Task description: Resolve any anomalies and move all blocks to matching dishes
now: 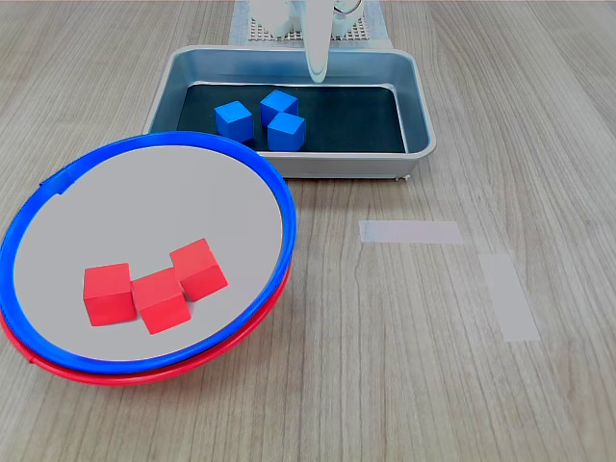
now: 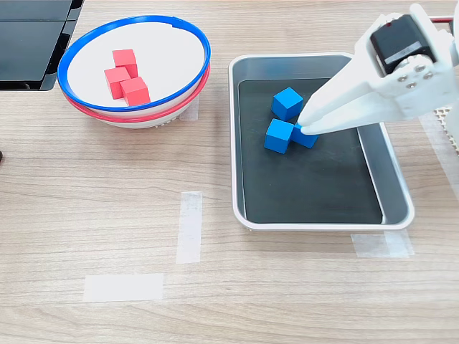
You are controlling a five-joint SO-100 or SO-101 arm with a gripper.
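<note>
The blue-rimmed dish is stacked inside the red-rimmed dish. In its pale inside lie three red blocks. Three blue blocks sit close together in the silver tray. My white gripper hangs over the tray, shut and empty. Its tip is just above the blue cluster and partly covers one block in the second exterior view.
Pale tape strips mark the wooden table. A black flat object lies at the second exterior view's top left. The arm's white base with a mesh mat stands behind the tray.
</note>
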